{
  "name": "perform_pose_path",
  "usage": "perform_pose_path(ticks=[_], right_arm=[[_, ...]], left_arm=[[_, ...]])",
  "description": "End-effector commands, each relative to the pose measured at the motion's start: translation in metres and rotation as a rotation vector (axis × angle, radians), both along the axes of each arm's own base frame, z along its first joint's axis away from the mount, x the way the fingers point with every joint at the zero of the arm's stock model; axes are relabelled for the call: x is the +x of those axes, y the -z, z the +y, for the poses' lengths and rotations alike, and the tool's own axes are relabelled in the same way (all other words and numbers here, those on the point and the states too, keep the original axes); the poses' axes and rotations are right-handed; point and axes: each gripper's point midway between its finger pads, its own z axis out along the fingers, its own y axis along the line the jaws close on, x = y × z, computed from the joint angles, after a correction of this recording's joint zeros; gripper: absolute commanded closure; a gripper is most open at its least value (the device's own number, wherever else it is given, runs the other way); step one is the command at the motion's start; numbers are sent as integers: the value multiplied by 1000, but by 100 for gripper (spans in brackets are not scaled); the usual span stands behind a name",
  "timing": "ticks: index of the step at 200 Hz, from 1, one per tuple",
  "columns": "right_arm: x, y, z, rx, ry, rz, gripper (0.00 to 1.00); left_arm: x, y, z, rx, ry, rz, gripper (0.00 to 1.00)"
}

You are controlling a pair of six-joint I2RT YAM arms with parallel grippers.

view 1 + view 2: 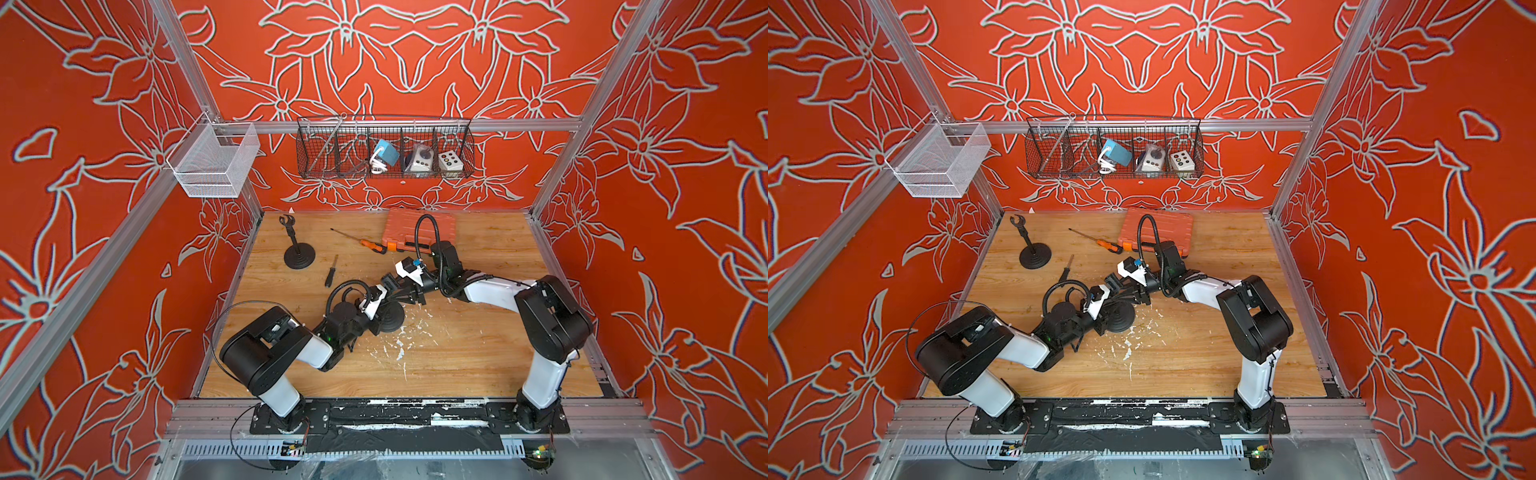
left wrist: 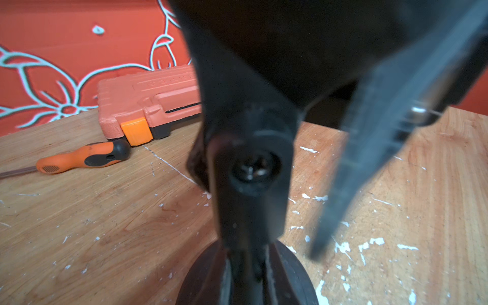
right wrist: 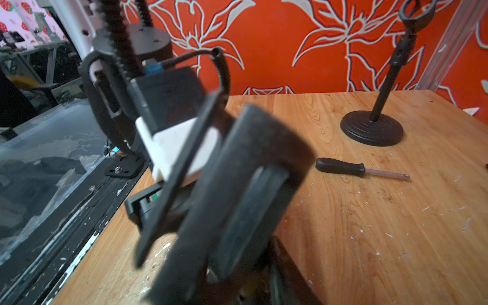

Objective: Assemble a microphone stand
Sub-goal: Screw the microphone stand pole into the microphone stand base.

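Note:
A black round stand base (image 1: pixel 392 320) sits mid-table, its pole rising to a screwed joint (image 2: pixel 254 169). My left gripper (image 1: pixel 383 308) is shut on that pole just below the joint, with fingers (image 2: pixel 274 266) on both sides of it. At the pole's top is a black microphone clip (image 1: pixel 390 282). In the right wrist view the clip (image 3: pixel 253 169) is large and blurred and fills the space in front of my right gripper (image 3: pixel 237 277). That gripper (image 1: pixel 411 291) reaches the clip from the right. Blur hides whether its jaws touch it.
A second, complete stand (image 1: pixel 298 251) stands at the back left. A black screwdriver (image 1: pixel 331 272), an orange screwdriver (image 1: pixel 372 246) and an orange tool case (image 1: pixel 409 230) lie behind the arms. A wire basket (image 1: pixel 384 151) and a white basket (image 1: pixel 214 160) hang on the frame.

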Motion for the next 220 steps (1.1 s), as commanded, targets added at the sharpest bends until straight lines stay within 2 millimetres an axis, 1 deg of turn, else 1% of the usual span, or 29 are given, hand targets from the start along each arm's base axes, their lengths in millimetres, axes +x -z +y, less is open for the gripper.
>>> perform_pose_path(ticks=[1, 9, 21, 33, 52, 78, 92, 119, 135, 143, 169, 195, 220], right_arm=[[-2, -12, 10, 50, -39, -9, 65], [-3, -12, 10, 52, -34, -9, 66], [-4, -11, 10, 59, -24, -15, 72], [-3, -7, 10, 60, -3, -11, 81], [-1, 0, 8, 66, 56, -10, 100], [2, 12, 5, 60, 184, -17, 100], [6, 19, 2, 45, 284, -24, 100], [9, 37, -3, -54, 490, -79, 100], [9, 47, -6, -125, 597, -96, 100], [7, 50, -7, -146, 633, -104, 100], [5, 58, -11, -173, 754, -93, 100], [3, 67, -13, -197, 820, -68, 100], [0, 71, -12, -194, 830, -29, 100]], left_arm=[[-5, 26, -1, 52, 17, 84, 88], [-5, 26, -1, 53, 17, 82, 88], [-5, 25, -1, 54, 16, 83, 88], [-5, 25, 0, 55, 14, 84, 88], [-5, 26, 0, 54, 14, 86, 88], [-5, 28, 1, 54, 9, 91, 87], [-4, 28, 1, 49, 2, 91, 84], [-2, 21, 0, 26, -1, 75, 71], [2, 12, -2, 2, -10, 63, 60], [4, 6, -3, -11, -10, 47, 57], [12, -16, -7, -47, -16, -3, 56], [16, -36, -8, -73, -24, -45, 59], [17, -44, -8, -78, -28, -70, 63]])
